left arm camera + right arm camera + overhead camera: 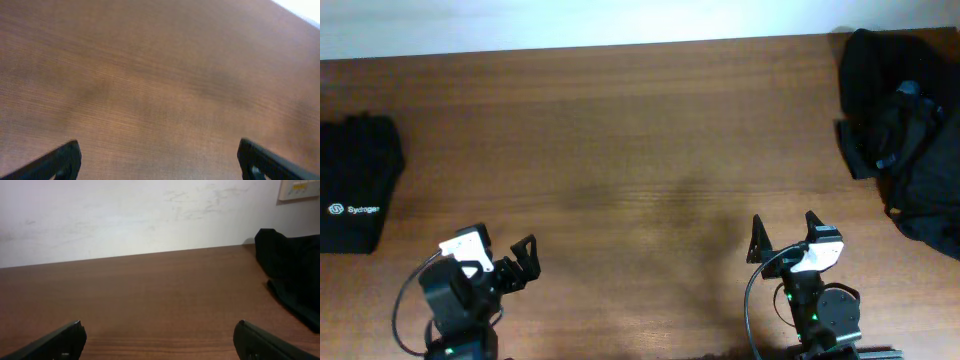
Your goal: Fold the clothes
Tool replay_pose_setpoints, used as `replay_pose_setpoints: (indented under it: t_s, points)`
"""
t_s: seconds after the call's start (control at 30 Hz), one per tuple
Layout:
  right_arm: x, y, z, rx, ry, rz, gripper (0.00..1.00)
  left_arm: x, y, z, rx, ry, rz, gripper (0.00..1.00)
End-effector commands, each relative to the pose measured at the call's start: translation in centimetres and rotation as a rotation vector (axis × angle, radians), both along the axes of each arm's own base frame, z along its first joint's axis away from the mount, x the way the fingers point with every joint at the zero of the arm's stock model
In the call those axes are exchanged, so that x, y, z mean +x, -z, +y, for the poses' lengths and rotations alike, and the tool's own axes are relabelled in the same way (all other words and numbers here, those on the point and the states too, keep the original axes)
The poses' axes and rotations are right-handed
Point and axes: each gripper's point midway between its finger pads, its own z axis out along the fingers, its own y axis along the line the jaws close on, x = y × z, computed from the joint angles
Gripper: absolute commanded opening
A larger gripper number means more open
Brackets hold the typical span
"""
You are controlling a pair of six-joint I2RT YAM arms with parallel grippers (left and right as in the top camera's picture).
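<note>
My left gripper (500, 256) and right gripper (785, 234) hang over the bare table (640, 130), jaws spread wide, pinching nothing. A crumpled pile of black clothes (905, 130) lies ahead and right of my right gripper. A folded black garment (355, 185) with a white logo (353, 209) lies ahead-left of my left gripper.

Wide-open right claw (159, 330), nothing between its fingers. Bare brown wood counter (150, 285) ahead. Black clothes (292, 275) heaped at counter's far right corner. Scuffed white wall (125, 215) behind.
</note>
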Motion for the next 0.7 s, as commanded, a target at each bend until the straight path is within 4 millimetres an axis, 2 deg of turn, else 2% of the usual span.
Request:
replay_pose_setpoints:
  t_s: [0.0, 0.27, 0.5, 0.67]
  points:
    - [0.0, 0.2, -0.2, -0.002, 0.006, 0.001, 0.99, 0.0, 0.2, -1.3, -0.014, 0.060, -0.057, 0.99]
    - [0.0, 0.2, -0.2, -0.002, 0.006, 0.001, 0.99, 0.8, -1.4, -1.2, 0.033, 0.063, -0.145, 0.99]
    - [0.0, 0.2, -0.2, -0.002, 0.006, 0.001, 0.98, 0.7, -0.2, -2.3, 0.091, 0.083, -0.138, 0.99]
    - [0.0, 0.2, -0.2, -0.002, 0.006, 0.001, 0.99, 0.7, 0.0, -3.1, 0.149, 0.090, -0.153, 0.99]
